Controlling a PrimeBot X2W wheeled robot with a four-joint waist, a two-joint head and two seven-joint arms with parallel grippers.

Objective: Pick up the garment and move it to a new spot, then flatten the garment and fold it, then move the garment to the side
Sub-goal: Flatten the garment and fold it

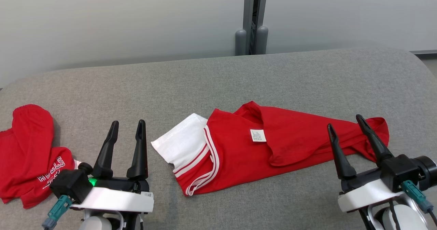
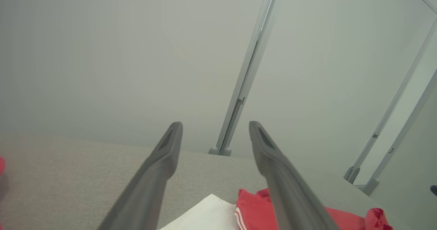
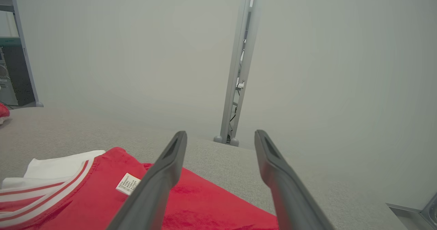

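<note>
My left gripper [image 1: 128,122] hovers in the head view with its two dark fingers spread, empty, pointing up the grey woven tabletop [image 1: 239,79]. The garment [image 1: 245,151], a red shirt with a white sleeve and white-striped trim, lies crumpled just to its right, apart from it. My right gripper [image 1: 344,121] is also spread and empty, its fingers raised in front of the garment's far right end; I cannot tell if they touch the cloth. A second red shirt [image 1: 27,154] with white lettering lies bunched at my far left.

In the left wrist view, my left gripper [image 2: 215,124] gapes, the garment [image 2: 252,213] low beside the right finger.

In the right wrist view, my right gripper [image 3: 221,133] stands wide, the soft red garment [image 3: 205,202] and its white label [image 3: 127,184] under the left finger.
</note>
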